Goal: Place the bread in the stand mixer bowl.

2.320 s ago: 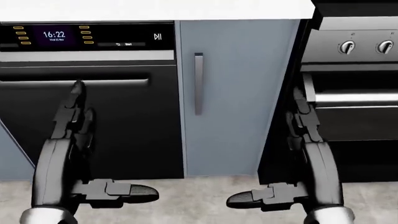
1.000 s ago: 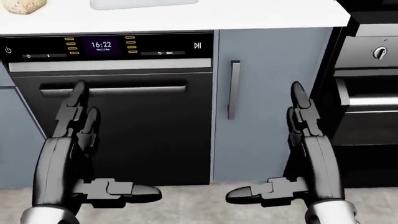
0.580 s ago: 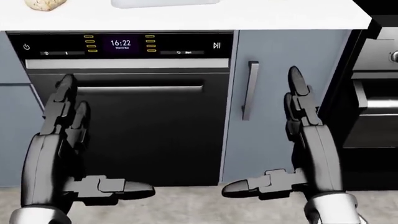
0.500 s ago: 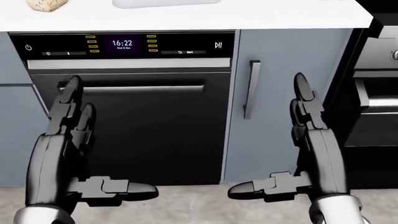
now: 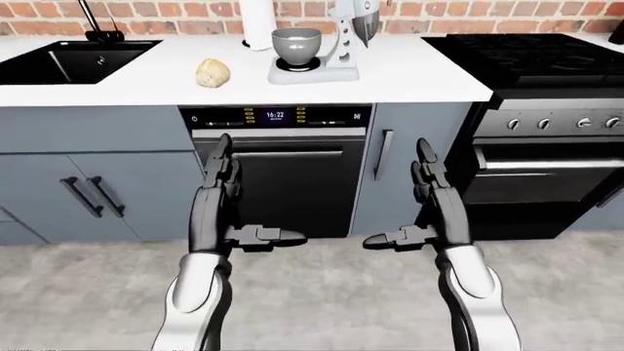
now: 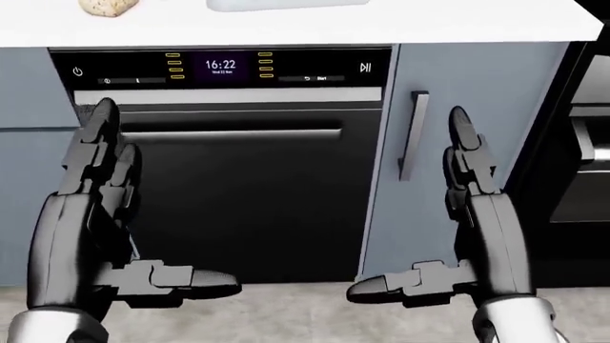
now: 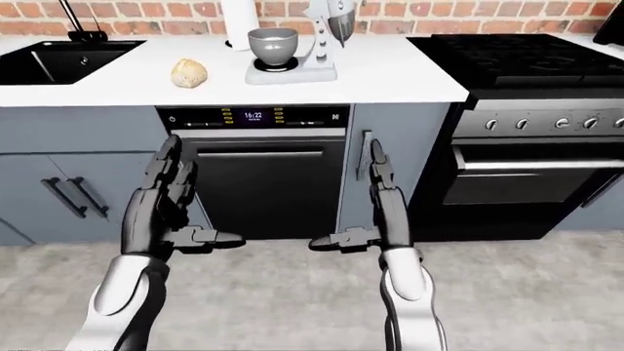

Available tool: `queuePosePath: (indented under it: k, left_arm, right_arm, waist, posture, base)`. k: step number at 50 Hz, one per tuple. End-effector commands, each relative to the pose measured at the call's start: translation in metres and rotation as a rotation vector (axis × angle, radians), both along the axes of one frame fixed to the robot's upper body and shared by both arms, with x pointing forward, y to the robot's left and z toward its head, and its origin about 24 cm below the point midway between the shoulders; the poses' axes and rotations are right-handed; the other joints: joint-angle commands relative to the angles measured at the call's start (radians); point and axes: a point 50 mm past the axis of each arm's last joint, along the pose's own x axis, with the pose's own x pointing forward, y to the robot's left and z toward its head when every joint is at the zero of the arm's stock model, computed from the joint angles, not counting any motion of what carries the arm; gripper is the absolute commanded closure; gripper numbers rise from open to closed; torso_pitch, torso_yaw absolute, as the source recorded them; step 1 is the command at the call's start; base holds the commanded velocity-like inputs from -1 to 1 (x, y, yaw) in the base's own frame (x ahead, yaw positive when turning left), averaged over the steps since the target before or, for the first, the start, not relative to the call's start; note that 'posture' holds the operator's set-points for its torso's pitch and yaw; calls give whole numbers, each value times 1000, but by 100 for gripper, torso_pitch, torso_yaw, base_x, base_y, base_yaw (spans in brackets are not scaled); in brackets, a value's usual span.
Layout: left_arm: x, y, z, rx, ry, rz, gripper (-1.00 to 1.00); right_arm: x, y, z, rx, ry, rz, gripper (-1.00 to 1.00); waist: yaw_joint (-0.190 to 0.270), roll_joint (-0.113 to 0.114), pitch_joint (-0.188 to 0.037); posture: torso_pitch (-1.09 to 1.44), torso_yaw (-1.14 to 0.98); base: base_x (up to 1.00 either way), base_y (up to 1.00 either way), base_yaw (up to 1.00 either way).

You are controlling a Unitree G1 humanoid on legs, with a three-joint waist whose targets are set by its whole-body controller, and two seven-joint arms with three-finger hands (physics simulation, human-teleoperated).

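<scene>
A white countertop point(image 5: 146, 80) runs under a red brick wall. On it lie a round tan bread roll point(image 5: 213, 72) and, just to its right in the left-eye view, a grey stand mixer point(image 5: 336, 36) (its metal bowl point(image 5: 295, 44) seated on the base). A black sink point(image 5: 68, 58) is sunk in at the left.

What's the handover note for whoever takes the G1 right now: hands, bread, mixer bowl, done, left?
Left robot hand: open, empty, raised before the dishwasher.
Right robot hand: open, empty, raised at about the same height.
Bread: lies on the white counter, to the left of the mixer in the left-eye view, untouched.
Stand mixer bowl: seated on the stand mixer, near the brick wall; its inside is not visible from here.
Done: nothing yet with the bread.
Left: reach the counter, grasp the bread, lower it into the bowl.
</scene>
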Motion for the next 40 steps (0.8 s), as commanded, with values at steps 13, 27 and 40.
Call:
queuePosePath:
  k: [13, 27, 40]
  left_arm:
    - [-3, 3, 16, 4, -94, 13, -100]
    - [-3, 2, 18, 4, -95, 11, -100]
    - [-3, 1, 15, 3, -91, 13, -100]
  right_arm:
    - [-1, 6, 18, -2, -94, 23, -100]
    - [-1, 6, 19, -3, -95, 23, -100]
    - [-1, 7, 16, 0, -93, 27, -100]
  waist:
    - [11, 115, -11]
    - [5, -7, -17]
    - [13, 111, -13]
  posture:
    - [0, 0]
    - [0, 0]
    - [0, 0]
  base:
    - [0, 21, 0]
    - [0, 21, 0]
    - [0, 20, 0]
